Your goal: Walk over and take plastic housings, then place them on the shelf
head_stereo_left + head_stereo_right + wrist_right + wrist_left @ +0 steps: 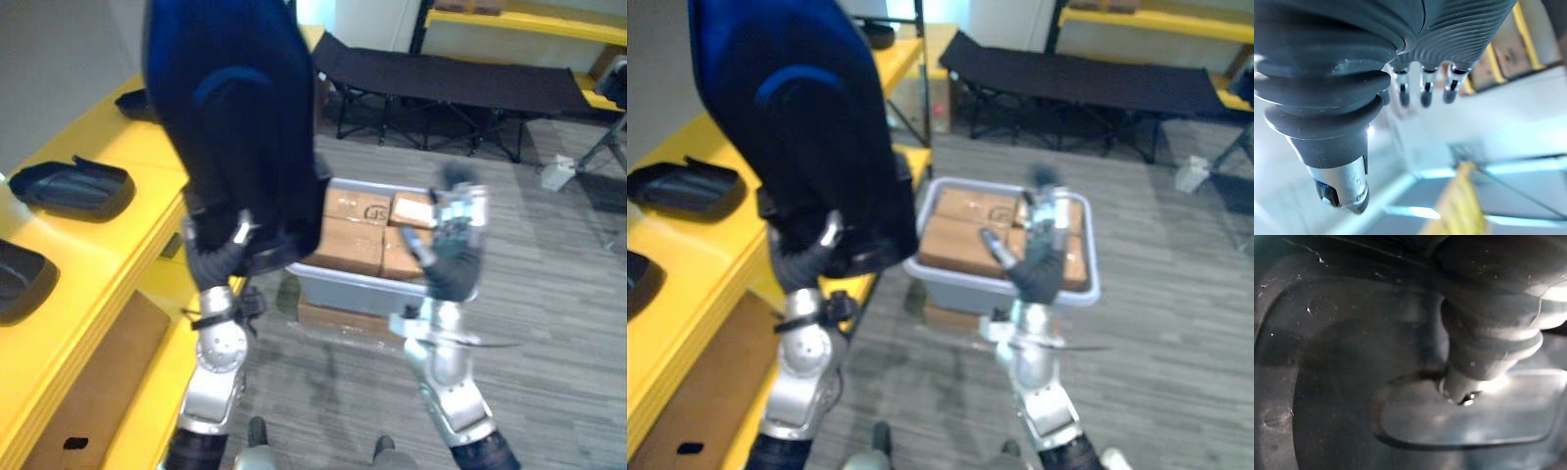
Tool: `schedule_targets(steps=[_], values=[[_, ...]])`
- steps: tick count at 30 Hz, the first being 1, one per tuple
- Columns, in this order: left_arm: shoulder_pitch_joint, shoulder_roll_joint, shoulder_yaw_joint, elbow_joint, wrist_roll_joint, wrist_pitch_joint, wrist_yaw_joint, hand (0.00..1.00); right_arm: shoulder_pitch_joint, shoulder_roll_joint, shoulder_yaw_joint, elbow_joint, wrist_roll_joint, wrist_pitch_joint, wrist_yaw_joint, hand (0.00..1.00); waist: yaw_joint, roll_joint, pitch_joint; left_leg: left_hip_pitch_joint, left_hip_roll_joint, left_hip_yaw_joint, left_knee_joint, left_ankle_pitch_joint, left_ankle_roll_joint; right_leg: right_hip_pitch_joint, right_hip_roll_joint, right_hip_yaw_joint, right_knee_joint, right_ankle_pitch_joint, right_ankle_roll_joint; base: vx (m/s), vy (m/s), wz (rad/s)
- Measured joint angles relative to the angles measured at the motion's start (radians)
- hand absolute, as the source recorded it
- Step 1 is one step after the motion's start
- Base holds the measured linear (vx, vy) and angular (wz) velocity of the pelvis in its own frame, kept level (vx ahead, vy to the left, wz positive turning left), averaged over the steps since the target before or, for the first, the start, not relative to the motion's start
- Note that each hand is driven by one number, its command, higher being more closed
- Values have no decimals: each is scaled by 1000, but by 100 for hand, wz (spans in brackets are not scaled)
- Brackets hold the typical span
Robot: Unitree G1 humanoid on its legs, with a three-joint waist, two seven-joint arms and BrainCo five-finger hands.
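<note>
A large dark blue-black plastic housing point(235, 108) is held up high in front of me, above the edge of the yellow shelf point(127, 206). My left hand point(217, 257) grips its lower end from below. In the left wrist view the thumb point(1469, 382) presses against the housing's hollow inner face point(1342, 382). My right hand point(449, 245) is raised to the right of the housing, apart from it, with straight fingers point(1422, 93) and nothing in it.
Three more black housings point(71, 188) point(18, 279) point(137, 103) lie on the shelf's top at the left. A grey bin point(362, 284) of cardboard boxes point(358, 235) stands on the floor ahead. A black folding cot point(451, 83) stands behind it.
</note>
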Motion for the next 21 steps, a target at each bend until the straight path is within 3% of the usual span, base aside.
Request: schedule_targets(steps=[5, 9, 12, 14, 16, 19, 21], values=[[96, -13, 21, -4, 31, 8, 49, 100, 163, 52, -130, 172, 80, 69, -44, 0, -7, 3, -8, 0, -1, 14, 0, -7, 0, -5, -1, 11, -8, 0, 0, 23, 0, -7], [216, -49, 71, 29, 16, 19, 60, 100, 292, 73, -248, 442, 237, 79, 46, 0, -10, 26, -21, -1, -1, 19, 0, -14, -1, -6, 0, 14, -9, 1, 2, 44, -4, -4], [254, -65, 98, 48, 8, 13, 54, 100, 309, 73, -271, 546, 264, 79, 109, 0, -11, 35, -26, -1, -1, 18, 0, -15, -2, -3, 0, 13, -14, 1, 2, 0, 0, 0], [273, -69, 109, 48, -59, -15, 25, 100, 308, 79, -262, 598, 295, 82, 181, 0, -10, 36, -27, -1, -2, 13, 0, -15, -2, 2, 0, 6, -15, 0, 2, -10, -2, 7], [281, -68, 110, 48, -71, -44, 13, 100, 307, 94, -258, 604, 295, 84, 199, 0, -9, 36, -27, -1, -4, 5, 0, -15, -1, 11, -2, -3, -18, -4, -1, -27, 2, 13], [284, -68, 105, 43, -182, -136, -63, 100, 294, 97, -231, 606, 250, 85, 192, 0, -4, 37, -33, -2, -8, -3, 0, -17, -1, 12, -6, -8, -19, -8, 0, -27, 8, 8], [282, -68, 105, 39, -194, -168, -65, 100, 262, 95, -216, 606, 197, 90, 185, 0, -3, 40, -39, -2, -11, -3, 0, -20, -4, 12, -9, -9, -19, -8, 0, 0, 0, 0]])
